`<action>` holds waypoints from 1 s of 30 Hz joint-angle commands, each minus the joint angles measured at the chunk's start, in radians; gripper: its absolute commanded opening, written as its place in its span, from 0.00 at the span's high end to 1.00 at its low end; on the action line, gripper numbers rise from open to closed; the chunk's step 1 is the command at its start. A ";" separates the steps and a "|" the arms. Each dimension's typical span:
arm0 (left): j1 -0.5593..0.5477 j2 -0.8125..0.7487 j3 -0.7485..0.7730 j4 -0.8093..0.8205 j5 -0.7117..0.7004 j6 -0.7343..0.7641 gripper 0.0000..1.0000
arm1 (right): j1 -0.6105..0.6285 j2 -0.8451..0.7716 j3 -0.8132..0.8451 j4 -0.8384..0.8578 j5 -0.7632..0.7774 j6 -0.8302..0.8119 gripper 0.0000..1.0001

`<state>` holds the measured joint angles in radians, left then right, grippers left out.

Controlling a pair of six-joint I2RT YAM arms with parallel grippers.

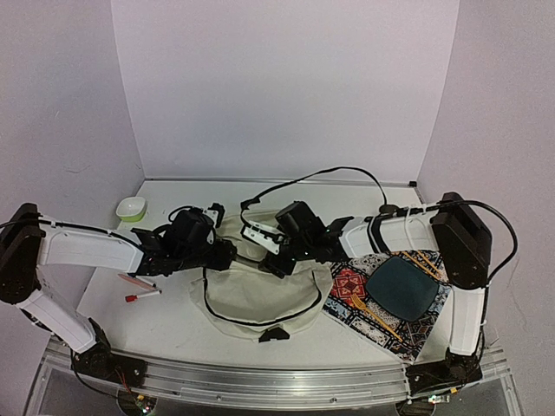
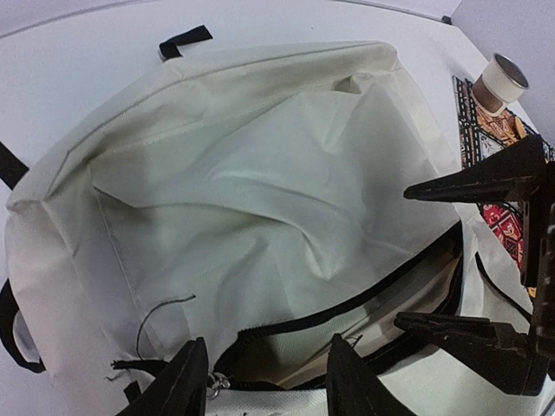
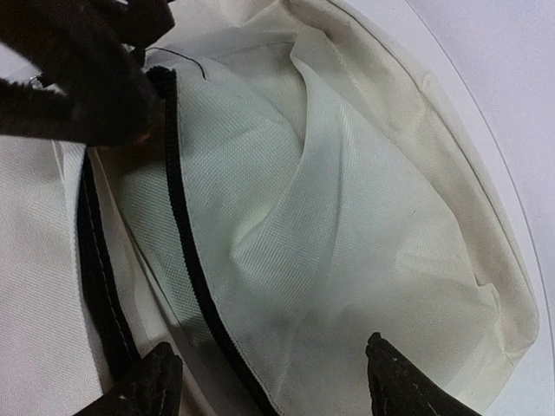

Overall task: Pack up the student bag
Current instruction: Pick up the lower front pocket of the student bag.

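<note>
Top external view: a white worktop [image 1: 173,325] sits in a corner of pale walls [image 1: 286,87]. The student bag [image 1: 260,299] lies flat in the middle, its round end toward the bottom of the frame (too bunched up to tell its long way). The left gripper [image 2: 264,368] and right gripper [image 3: 269,368] both have their jaws spread over the bag's zipper edge.

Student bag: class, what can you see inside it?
Inside the student bag only creased pale lining shows, edged by the black zipper; no packed item is visible. Fabric folds cover its deeper part.
</note>
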<state>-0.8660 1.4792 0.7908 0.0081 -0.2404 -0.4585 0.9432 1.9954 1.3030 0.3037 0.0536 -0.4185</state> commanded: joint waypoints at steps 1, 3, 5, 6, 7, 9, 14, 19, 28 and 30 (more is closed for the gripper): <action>-0.019 -0.018 -0.016 -0.013 0.017 -0.093 0.47 | 0.009 0.039 0.060 -0.065 -0.009 -0.021 0.25; -0.023 -0.010 -0.024 -0.033 0.014 -0.117 0.43 | 0.012 0.048 0.072 -0.078 -0.006 -0.031 0.23; -0.029 -0.004 -0.031 -0.038 0.013 -0.138 0.39 | 0.016 0.053 0.082 -0.087 -0.005 -0.037 0.23; -0.032 -0.001 -0.032 -0.039 0.013 -0.145 0.38 | 0.017 0.056 0.084 -0.089 0.001 -0.039 0.22; -0.037 0.003 -0.033 -0.040 0.012 -0.149 0.38 | 0.017 0.060 0.088 -0.089 0.017 -0.040 0.22; -0.044 0.015 -0.035 -0.042 0.007 -0.156 0.37 | 0.017 0.071 0.102 -0.089 0.070 -0.041 0.22; -0.057 0.042 -0.041 -0.052 -0.003 -0.172 0.38 | 0.017 0.097 0.142 -0.077 0.211 -0.047 0.23; -0.068 0.054 -0.054 -0.055 -0.004 -0.187 0.41 | 0.016 0.096 0.147 -0.027 0.313 -0.058 0.27; -0.077 0.052 -0.073 -0.058 -0.005 -0.195 0.41 | 0.012 0.023 0.114 -0.028 0.179 -0.041 0.33; -0.079 0.055 -0.078 -0.058 -0.005 -0.201 0.42 | 0.015 0.000 0.101 -0.048 0.086 -0.027 0.37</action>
<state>-0.9313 1.5238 0.7362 -0.0235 -0.2638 -0.6322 0.9537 2.0771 1.4181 0.2776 0.2946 -0.4710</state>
